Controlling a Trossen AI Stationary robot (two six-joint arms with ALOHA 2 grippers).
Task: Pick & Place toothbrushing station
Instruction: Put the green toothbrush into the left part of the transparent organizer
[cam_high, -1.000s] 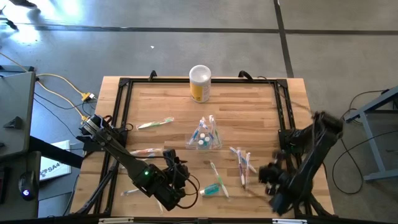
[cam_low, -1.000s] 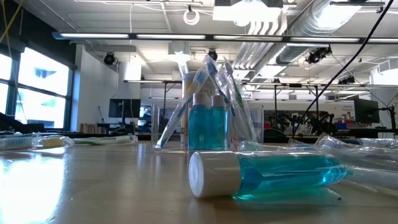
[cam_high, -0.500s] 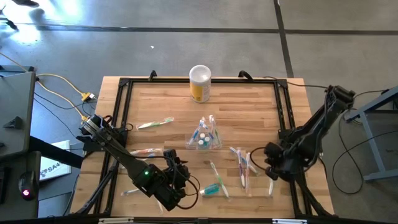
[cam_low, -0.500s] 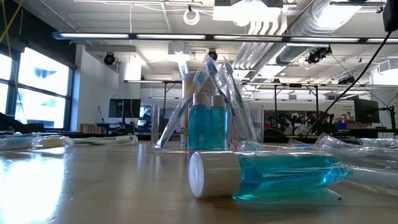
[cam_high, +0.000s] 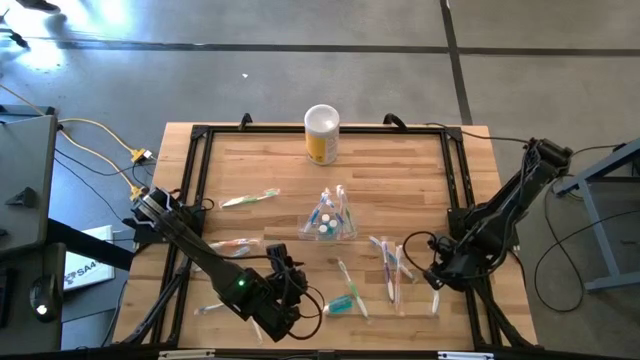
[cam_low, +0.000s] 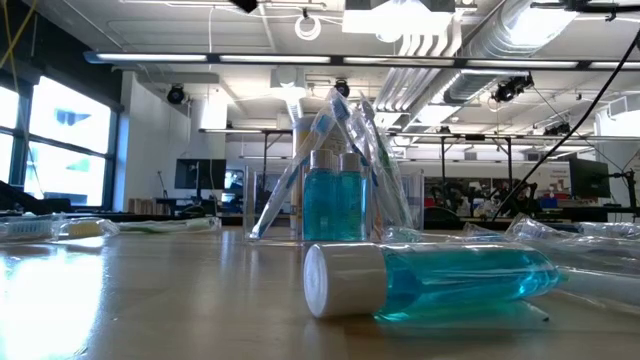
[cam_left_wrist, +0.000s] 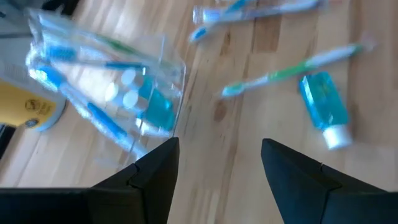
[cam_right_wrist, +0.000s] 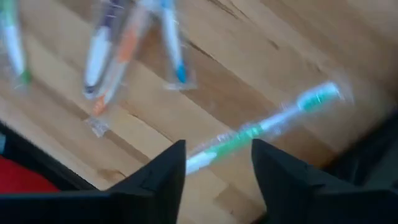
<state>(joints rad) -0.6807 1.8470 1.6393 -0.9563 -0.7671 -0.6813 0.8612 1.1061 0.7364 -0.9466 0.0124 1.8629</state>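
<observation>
At centre frame the clear holder (cam_high: 328, 222) stands part-filled; wrapped toothbrushes (cam_high: 392, 264) and a teal tube (cam_high: 342, 303) lie loose. Both the left gripper (cam_high: 300, 303) and right gripper (cam_high: 428, 277) hover, fingers apart, empty.

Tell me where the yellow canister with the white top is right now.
In the high view the yellow canister stands upright at the middle of the table's far edge, apart from the clear holder that sits nearer the table's centre.
</observation>
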